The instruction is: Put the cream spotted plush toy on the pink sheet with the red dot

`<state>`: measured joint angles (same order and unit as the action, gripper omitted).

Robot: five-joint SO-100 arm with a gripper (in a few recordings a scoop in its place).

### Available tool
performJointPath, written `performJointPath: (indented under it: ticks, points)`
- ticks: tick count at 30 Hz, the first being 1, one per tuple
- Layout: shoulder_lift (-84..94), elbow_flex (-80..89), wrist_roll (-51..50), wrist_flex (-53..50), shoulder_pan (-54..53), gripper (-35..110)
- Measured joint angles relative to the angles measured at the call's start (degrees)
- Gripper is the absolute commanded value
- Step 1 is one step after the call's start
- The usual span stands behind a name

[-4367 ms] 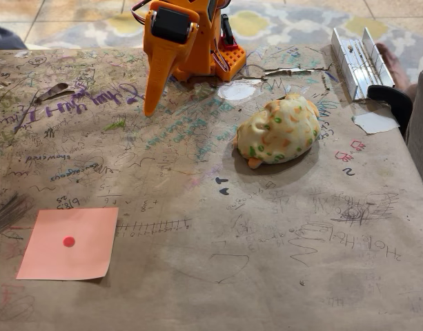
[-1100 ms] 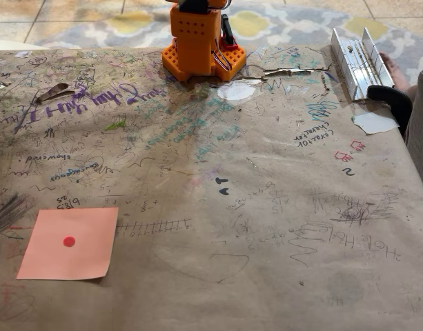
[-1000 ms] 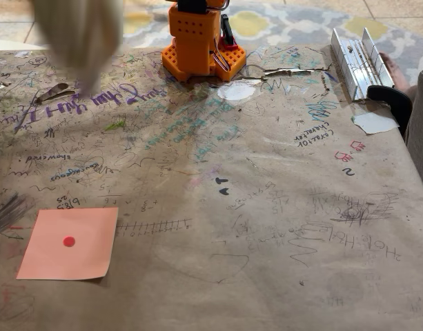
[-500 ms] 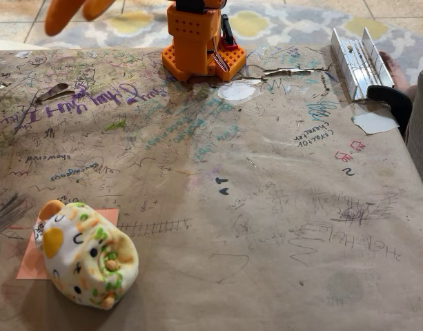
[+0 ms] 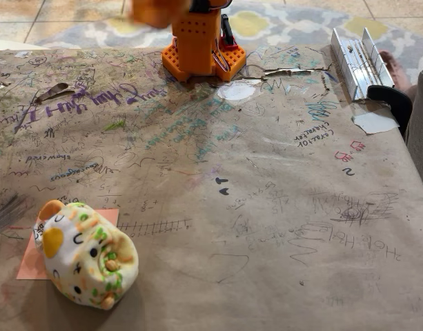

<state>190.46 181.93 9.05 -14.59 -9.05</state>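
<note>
Lying tilted on the pink sheet with the red dot (image 5: pixel 107 215) at seven o'clock: the cream spotted plush toy (image 5: pixel 83 252), covering most of it. Blurring at twelve o'clock, well apart: the gripper (image 5: pixel 158 11), seemingly holding nothing, opening impossible to tell.

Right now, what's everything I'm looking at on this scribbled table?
Cream spotted plush toy: one, cream with orange and green spots, lower left in the fixed view, lying on the pink sheet.
Pink paper sheet: one, salmon pink, mostly covered by the toy.
Brown paper table cover: one, covered in pen scribbles.
White paper scraps: two, far right and near the arm's base.
Metal hinge-like bracket: one, silver, upper right.
Robot arm base: one, orange, top centre; a blurred orange part moves above it.
</note>
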Motion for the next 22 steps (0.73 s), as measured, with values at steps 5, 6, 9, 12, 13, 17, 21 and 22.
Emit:
performJointPath:
  ticks: [5, 6, 9, 12, 13, 17, 21, 22]
  points:
    - [1.8, 0.0, 2.6, -23.3, 4.2, 0]
    - [1.8, 0.0, 2.3, -24.2, 4.1, 0]
    - [2.1, 0.0, 2.2, -25.2, 3.5, 0]
    - [2.1, 0.0, 2.2, -25.2, 3.9, 0]
    - [2.1, 0.0, 2.2, -25.2, 4.0, 0]
    - [2.1, 0.0, 2.2, -25.2, 3.5, 0]
    - [2.1, 0.0, 2.2, -25.2, 3.3, 0]
    - [2.1, 0.0, 2.2, -25.2, 3.4, 0]
